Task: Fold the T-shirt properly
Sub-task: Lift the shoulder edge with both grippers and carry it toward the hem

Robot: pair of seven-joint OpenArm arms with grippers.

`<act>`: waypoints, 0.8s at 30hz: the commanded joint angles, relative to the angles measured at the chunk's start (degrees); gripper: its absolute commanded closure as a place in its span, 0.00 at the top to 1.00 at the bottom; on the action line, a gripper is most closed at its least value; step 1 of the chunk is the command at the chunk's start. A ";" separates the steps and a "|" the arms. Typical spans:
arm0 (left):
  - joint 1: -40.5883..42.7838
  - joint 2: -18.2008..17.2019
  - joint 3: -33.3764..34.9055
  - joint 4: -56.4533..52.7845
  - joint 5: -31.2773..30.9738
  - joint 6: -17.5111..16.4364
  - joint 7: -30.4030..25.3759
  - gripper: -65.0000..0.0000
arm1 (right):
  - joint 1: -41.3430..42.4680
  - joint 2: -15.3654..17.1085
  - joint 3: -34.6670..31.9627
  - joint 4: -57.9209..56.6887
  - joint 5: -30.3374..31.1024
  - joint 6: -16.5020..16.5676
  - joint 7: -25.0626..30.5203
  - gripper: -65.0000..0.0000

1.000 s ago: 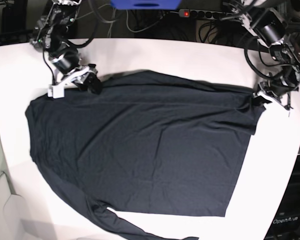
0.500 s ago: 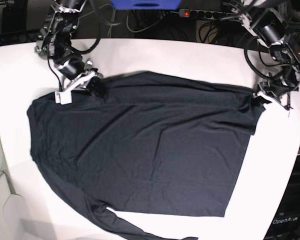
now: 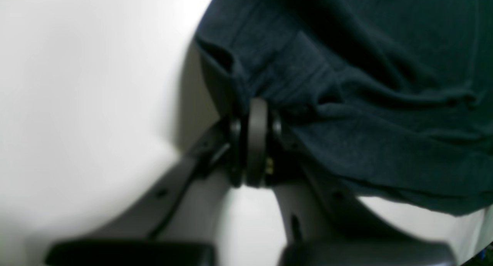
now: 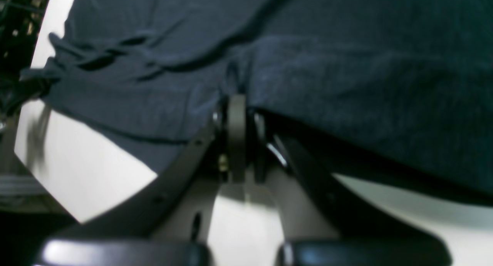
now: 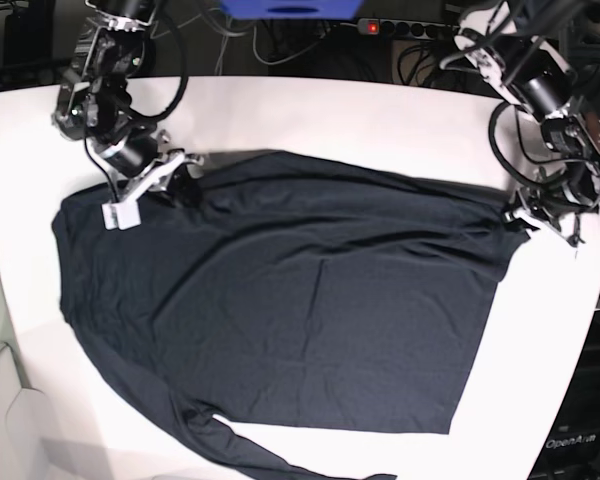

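Observation:
The dark navy T-shirt [image 5: 290,300] lies spread flat on the white table [image 5: 360,120], a long sleeve trailing off toward the front edge. My right gripper [image 5: 185,185] sits at the shirt's far left top edge, shut on a pinch of cloth; in the right wrist view its fingers [image 4: 235,135] clamp the T-shirt [image 4: 346,85] hem. My left gripper [image 5: 517,213] is at the shirt's far right corner, shut on the fabric; the left wrist view shows the fingers [image 3: 256,142] closed with the T-shirt [image 3: 366,85] bunched over them.
Cables and a power strip [image 5: 410,28] run behind the table's far edge. A blue object [image 5: 292,8] sits at the top centre. The table's curved right edge [image 5: 590,300] passes close to my left gripper.
My right gripper has closed on the shirt's top left edge and pulled it left and toward the front, shifting the top hem. The left gripper, still holding its corner, has moved slightly toward the front.

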 commanded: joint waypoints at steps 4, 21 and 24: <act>-4.02 -0.85 0.03 0.92 -1.23 0.03 0.49 0.00 | 3.86 0.58 -0.43 1.01 1.35 0.38 -0.94 0.00; -13.96 -1.03 6.09 0.31 -1.67 0.03 -1.80 0.00 | 15.64 4.36 -0.60 -3.21 1.35 0.38 -3.22 0.00; -14.31 -1.38 6.18 0.22 -1.67 1.22 -3.73 0.00 | 17.75 5.59 -0.60 -5.59 1.35 0.38 -3.22 0.00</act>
